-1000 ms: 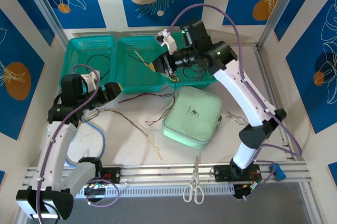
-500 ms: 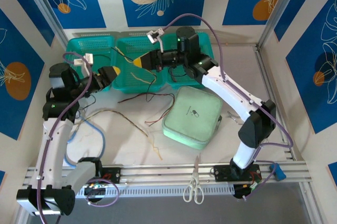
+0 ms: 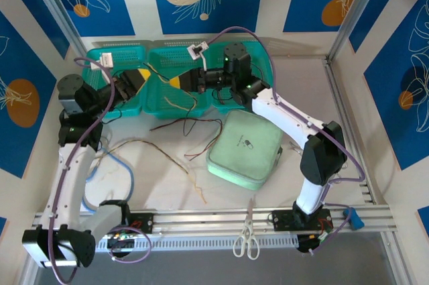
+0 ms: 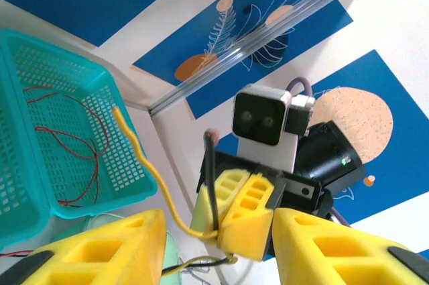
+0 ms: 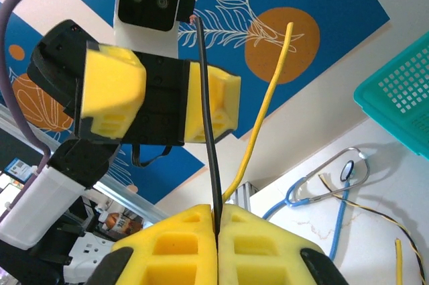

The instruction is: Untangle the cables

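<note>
Since the earlier frame the left arm has swung up off the bench (image 3: 154, 198), carrying the left fingers (image 3: 142, 74) over the left teal basket (image 3: 120, 50). The right fingers (image 3: 175, 81) have slid leftward to face them, tip to tip and just apart.

On the far left, a stethoscope (image 5: 342, 211) with light-blue tubing lies on the bench beside the left arm. The left fingers stand apart and grip nothing. In the left wrist view, thin dark red and black wires lie loose inside a basket.

Next comes the middle teal basket (image 3: 164, 47), with the right fingers above it. They are pressed together on two of the cables (image 3: 188, 123): a black cable (image 5: 209, 117) and a yellow cable (image 5: 265, 110), both rising out of the closed tips.

Below the baskets, more cables trail across the middle of the bench, dark red, black and tan-yellow strands crossing one another.

To their right rests a pale green zip pouch (image 3: 244, 147). Scissors (image 3: 247, 239) lie at the near rail.
</note>
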Tool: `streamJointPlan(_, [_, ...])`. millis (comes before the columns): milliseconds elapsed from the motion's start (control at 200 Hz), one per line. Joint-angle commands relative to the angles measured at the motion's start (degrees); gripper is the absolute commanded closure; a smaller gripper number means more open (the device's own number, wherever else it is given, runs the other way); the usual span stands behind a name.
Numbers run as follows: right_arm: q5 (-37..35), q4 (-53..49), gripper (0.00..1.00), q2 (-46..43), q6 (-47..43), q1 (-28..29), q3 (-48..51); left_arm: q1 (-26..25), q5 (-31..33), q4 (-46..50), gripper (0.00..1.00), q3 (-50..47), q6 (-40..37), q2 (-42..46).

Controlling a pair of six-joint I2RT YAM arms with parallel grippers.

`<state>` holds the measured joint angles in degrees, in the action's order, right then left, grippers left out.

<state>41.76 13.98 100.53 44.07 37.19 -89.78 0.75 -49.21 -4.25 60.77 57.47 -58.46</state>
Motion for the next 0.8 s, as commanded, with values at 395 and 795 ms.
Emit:
streamJointPlan(395, [-8.27, -5.93, 1.00, -4.77, -8.83, 3.06, 0.84, -0.58, 0.46, 2.58, 0.50, 3.27, -2.32, -1.25])
streamJointPlan(795, [-12.55, -15.62, 1.00, -3.67, -16.74, 5.63, -2.53, -2.32, 1.22, 2.10, 0.54, 4.26, -2.37, -2.36])
